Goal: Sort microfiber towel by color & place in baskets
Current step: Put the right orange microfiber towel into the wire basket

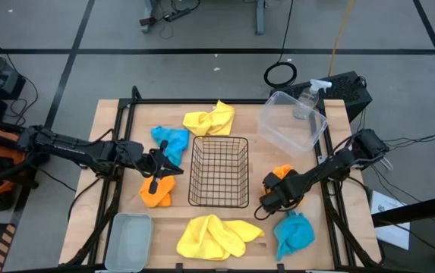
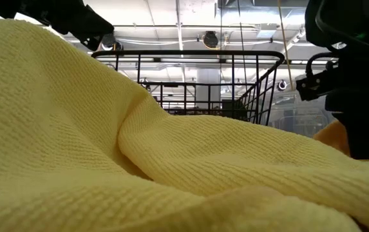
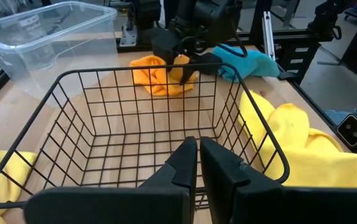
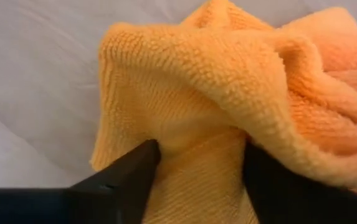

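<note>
My right gripper (image 4: 200,155) points down at an orange towel (image 1: 282,174) lying crumpled on the table, right of the black wire basket (image 1: 219,171). Its fingers are open, with a ridge of the cloth between them. My left gripper (image 3: 198,155) is shut, holds nothing and hangs at the basket's left side. Near it lie a second orange towel (image 1: 156,195) and a blue towel (image 1: 170,140). Yellow towels lie beyond the basket (image 1: 211,117) and in front of it (image 1: 217,236). A teal towel (image 1: 293,231) lies near the right gripper. My right gripper comes at the orange towel from above, fingers pointing down. One fingertip (image 4: 142,157) touches one side of a raised fold (image 4: 197,134) of the cloth; the other is partly under bunched cloth on the other side. The towel lies slack on the table.
A clear plastic tub (image 1: 293,121) stands at the back right with a spray bottle (image 1: 308,98) beside it. A pale tray (image 1: 130,241) sits at the front left corner. In the low view the front yellow towel (image 2: 139,161) hides most of the table.
</note>
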`<state>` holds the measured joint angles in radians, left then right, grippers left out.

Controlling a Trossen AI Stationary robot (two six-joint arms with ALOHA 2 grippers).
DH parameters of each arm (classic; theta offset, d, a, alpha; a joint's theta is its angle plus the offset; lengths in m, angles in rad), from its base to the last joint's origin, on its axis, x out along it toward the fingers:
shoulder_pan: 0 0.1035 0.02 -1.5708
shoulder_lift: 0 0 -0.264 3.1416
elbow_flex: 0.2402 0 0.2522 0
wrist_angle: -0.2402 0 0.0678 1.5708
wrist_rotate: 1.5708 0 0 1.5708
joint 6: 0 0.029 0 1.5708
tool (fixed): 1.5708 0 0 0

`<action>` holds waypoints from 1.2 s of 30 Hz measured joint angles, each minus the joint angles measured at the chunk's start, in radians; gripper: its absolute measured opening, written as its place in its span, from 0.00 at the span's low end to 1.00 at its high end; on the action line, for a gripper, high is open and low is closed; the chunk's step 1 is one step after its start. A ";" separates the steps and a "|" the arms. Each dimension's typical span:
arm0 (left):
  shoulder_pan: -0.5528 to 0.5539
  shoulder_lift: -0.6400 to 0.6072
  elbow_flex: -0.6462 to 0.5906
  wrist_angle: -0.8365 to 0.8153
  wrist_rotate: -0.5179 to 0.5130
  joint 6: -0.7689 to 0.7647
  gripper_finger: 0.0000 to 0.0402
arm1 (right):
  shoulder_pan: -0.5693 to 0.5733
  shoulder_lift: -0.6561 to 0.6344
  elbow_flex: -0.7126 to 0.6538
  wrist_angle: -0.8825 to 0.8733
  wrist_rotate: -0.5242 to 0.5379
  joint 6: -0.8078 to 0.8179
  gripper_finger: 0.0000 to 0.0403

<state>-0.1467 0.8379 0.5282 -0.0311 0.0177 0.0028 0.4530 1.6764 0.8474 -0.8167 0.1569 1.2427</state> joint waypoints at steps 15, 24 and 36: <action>0.000 0.000 0.000 0.000 0.000 -0.021 0.07 | 0.010 -0.008 -0.002 0.035 0.024 -0.024 0.04; 0.000 0.000 0.000 0.068 -0.003 -0.021 0.07 | 0.062 -0.103 0.103 -0.075 0.078 0.001 0.03; 0.000 0.043 0.000 0.228 -0.006 -0.014 0.07 | 0.158 -0.130 0.419 -0.233 0.292 -0.157 0.03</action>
<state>-0.1467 0.8810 0.5282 0.1974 0.0113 -0.0109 0.6109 1.5463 1.2661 -1.0498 0.4489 1.0861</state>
